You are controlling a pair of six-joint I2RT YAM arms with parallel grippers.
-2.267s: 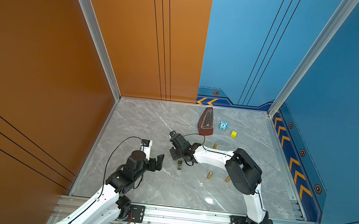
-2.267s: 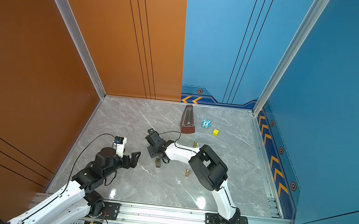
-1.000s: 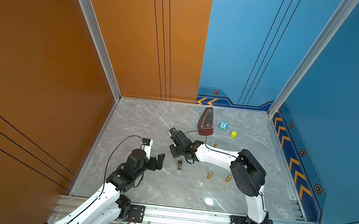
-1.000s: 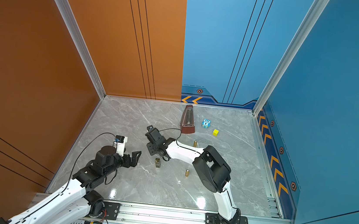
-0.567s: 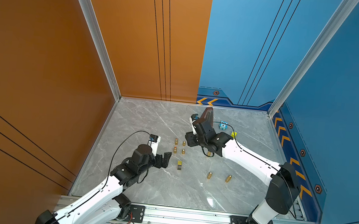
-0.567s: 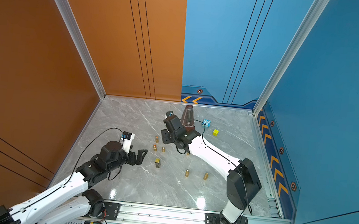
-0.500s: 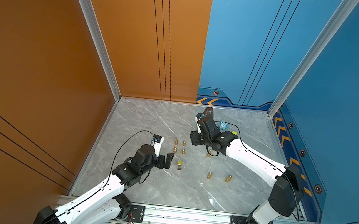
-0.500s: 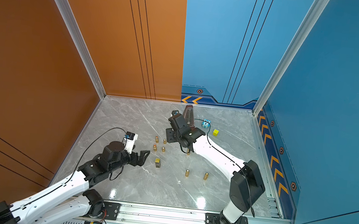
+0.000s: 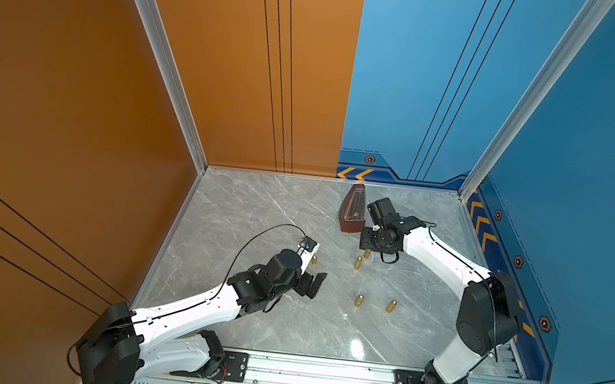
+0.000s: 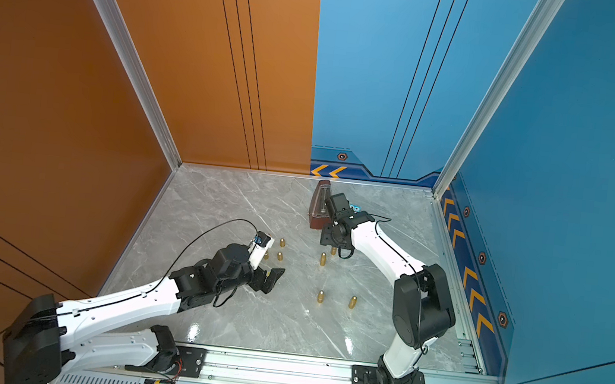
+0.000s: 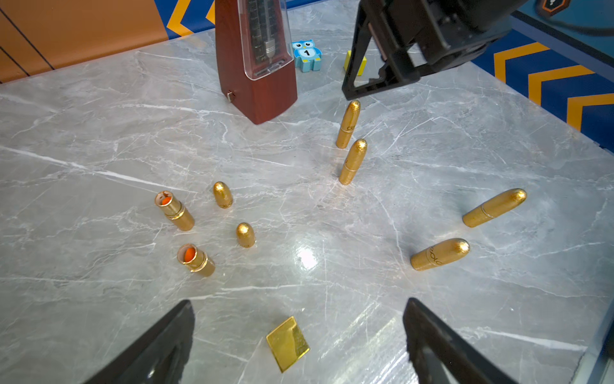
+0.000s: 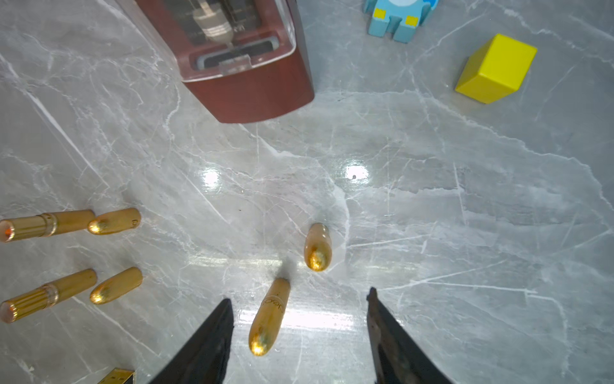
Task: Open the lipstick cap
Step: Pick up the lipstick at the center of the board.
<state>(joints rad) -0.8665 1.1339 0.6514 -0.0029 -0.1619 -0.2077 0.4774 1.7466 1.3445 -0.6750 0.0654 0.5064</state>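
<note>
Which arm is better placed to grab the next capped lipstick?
Right: the right pincer hangs open over a capped lipstick, framed between its jaws; the left pincer hangs by a flat gold piece.

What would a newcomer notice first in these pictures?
The gold, bullet-shaped lipsticks standing scattered on the grey marble table catch the eye first; two open ones show orange inside, their caps beside them. At the back stands a red-brown metronome, and the open right tool hangs over a closed lipstick near it.
</note>
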